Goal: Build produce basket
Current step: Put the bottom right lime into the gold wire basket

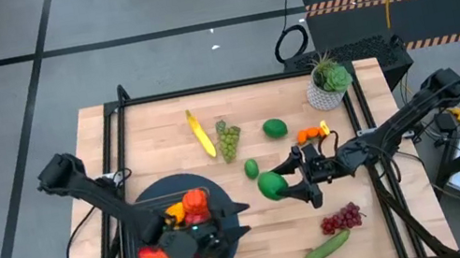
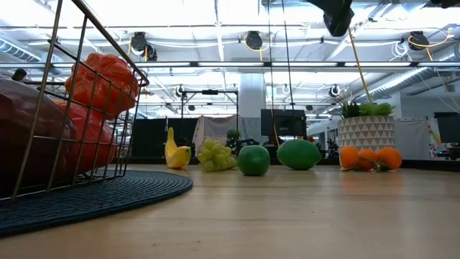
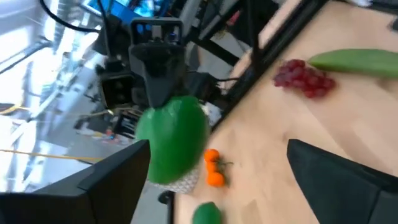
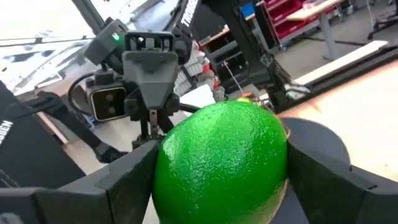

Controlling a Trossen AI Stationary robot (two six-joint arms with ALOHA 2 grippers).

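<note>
On the round mat at left, basket (image 1: pixel 173 239) of red and orange produce (image 1: pixel 194 205), partly hidden beneath left gripper (image 1: pixel 196 246) with fingers spread apart; at centre, right gripper (image 1: pixel 283 184) clamped on a green lime (image 1: pixel 271 184) above the table (image 1: pixel 164 131).

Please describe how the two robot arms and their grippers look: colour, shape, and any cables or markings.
Both arms are dark, almost black, built of slim links with rounded joints. The left gripper and right gripper each end in two flat, dark, wedge-shaped fingers. The gripper body is boxy and grey-black. White lettering runs along one arm link, and a small green light glows on a joint. Thin dark cables run alongside.
</note>
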